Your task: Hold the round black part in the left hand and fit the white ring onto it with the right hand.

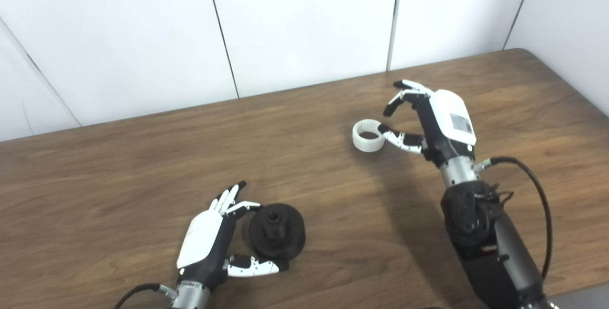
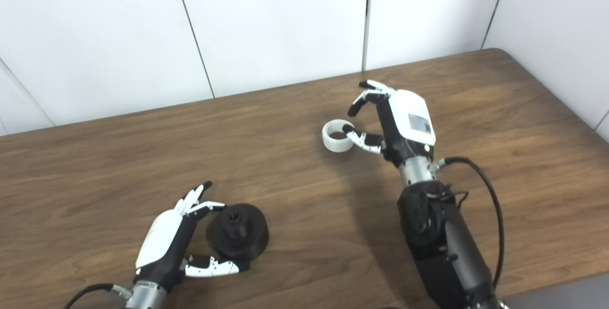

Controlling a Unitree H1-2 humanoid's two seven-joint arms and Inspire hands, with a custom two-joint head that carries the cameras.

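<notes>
The right hand point(image 1: 435, 118) is spread and holds nothing; its thumb tip is above the white ring point(image 1: 368, 135) on the table point(image 1: 142, 175). The released left hand point(image 1: 209, 240) cups the round black part point(image 1: 277, 230). A sideways push may slide the ring away.

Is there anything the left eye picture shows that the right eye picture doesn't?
Only the left eye view: more wall at the far left. Only the right eye view: more wall past the table's right corner. Both show the same scene: the left hand open beside the round black part, the right hand open at the white ring, both parts lying on the table.
</notes>
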